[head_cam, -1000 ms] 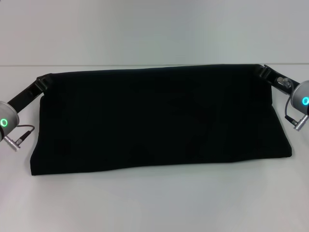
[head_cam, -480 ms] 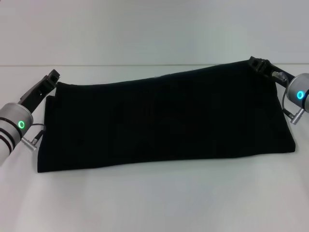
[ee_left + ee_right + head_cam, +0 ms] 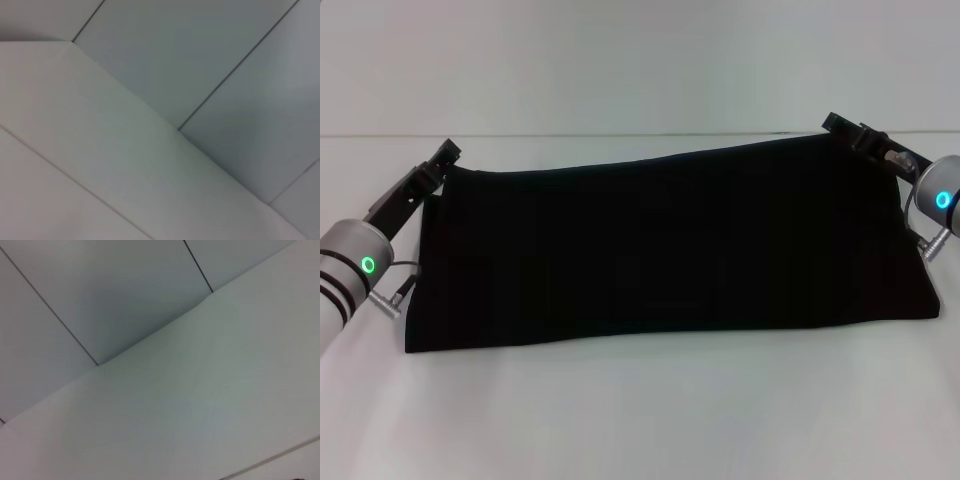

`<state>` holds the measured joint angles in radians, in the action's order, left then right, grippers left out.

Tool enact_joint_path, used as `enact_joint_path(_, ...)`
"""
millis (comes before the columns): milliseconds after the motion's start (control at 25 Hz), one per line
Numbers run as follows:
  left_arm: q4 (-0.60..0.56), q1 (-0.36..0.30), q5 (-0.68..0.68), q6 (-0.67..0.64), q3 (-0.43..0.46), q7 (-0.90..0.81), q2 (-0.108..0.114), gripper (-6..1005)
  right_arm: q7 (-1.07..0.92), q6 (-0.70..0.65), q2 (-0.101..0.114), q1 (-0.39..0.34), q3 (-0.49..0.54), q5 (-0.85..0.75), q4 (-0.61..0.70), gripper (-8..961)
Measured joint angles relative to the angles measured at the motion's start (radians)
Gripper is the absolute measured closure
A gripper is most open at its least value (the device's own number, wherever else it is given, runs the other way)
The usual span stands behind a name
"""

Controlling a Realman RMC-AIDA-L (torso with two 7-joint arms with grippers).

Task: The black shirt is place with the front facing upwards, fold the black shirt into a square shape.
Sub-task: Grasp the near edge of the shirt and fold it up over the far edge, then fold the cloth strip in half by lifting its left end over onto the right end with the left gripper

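My left arm (image 3: 345, 275) runs off the head view's left edge, and my right arm (image 3: 938, 205) is cut by its right edge. The black shirt (image 3: 670, 250) reads as one dark mass there: I cannot make out any lettering, label, neckline or sleeves, nor how many layers lie under the top one. At its far corners, my left gripper (image 3: 445, 158) and right gripper (image 3: 842, 127) merge with the dark cloth, so I cannot tell whether either pinches fabric. Neither wrist view shows the shirt or my fingers, only pale panels with thin seams.
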<state>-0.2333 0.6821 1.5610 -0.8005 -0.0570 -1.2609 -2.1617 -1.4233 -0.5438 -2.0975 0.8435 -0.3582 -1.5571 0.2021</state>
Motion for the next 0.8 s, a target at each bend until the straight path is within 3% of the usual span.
enact_joint_path(240,-0.007,-0.043,0.013,-0.099,-0.06,-0.061,0.003,161,-0.056,-0.151,0.006,-0.052,-0.02,-0.006,-0.003,164)
enact_joint_path(480,-0.009,-0.074,0.014,-0.178,-0.085,-0.082,0.002,130,-0.107,-0.189,0.005,-0.113,-0.013,0.023,-0.001,65)
enact_joint_path(800,-0.011,-0.091,0.015,-0.214,-0.138,-0.099,-0.001,112,-0.097,-0.188,0.007,-0.152,-0.01,0.099,0.011,72)
